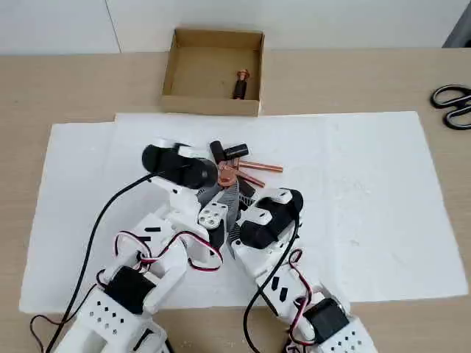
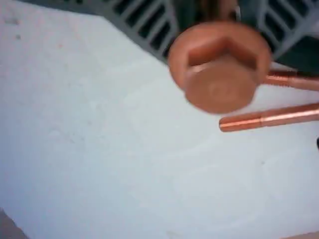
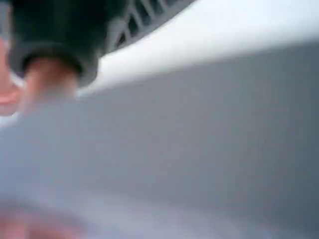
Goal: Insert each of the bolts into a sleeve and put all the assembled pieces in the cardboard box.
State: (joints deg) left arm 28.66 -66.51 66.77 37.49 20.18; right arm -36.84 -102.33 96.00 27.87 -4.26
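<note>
One assembled piece (image 1: 241,83) lies in the cardboard box (image 1: 176,73) at 12 o'clock. Left gripper (image 1: 218,193) and right gripper (image 1: 243,193) meet mid-sheet at a bolt (image 2: 219,69) and sleeve (image 3: 52,35). Grip state: cannot tell (tips hidden). Loose bolts (image 1: 261,167) and spare sleeves (image 1: 235,151) at their 1 o'clock remain unassembled.

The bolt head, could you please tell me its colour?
The bolt head is copper-coloured, clearest in the left wrist view.

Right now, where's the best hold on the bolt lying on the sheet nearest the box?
Mid-shank on the bolt, probably from above, closing across it: it lies flat on the sheet with its tip free, while the other end runs into the crowded cluster by the sleeve.
</note>
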